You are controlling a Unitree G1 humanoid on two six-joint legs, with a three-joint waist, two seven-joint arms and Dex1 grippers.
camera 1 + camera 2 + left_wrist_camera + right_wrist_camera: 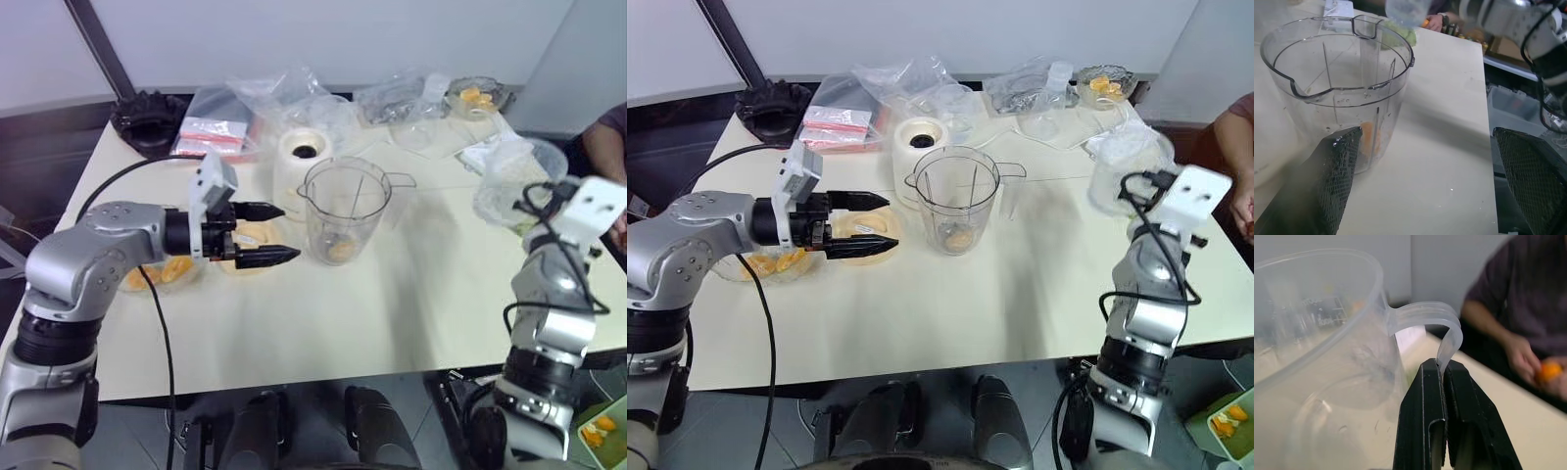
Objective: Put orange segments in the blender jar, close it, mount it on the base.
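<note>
Our left gripper (pixel 268 234) waits with jaws wide apart beside the blender jar (pixel 343 209), holding nothing.

The jar stands upright at the centre of the head view, lid off, with an orange segment (pixel 340 250) at its bottom; the base (pixel 299 157) sits just behind it, up and left. More orange segments (pixel 167 271) lie in a tub at middle left. Our right gripper (pixel 1442 369), at the right edge, has its jaws pressed together on the handle of a clear measuring jug (pixel 1317 333). A person's hand (pixel 1525 357) holds an orange piece at far right.

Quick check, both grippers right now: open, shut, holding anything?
Left gripper: open, empty, beside the blender jar.
Right gripper: shut on the handle of a clear plastic jug.
</note>
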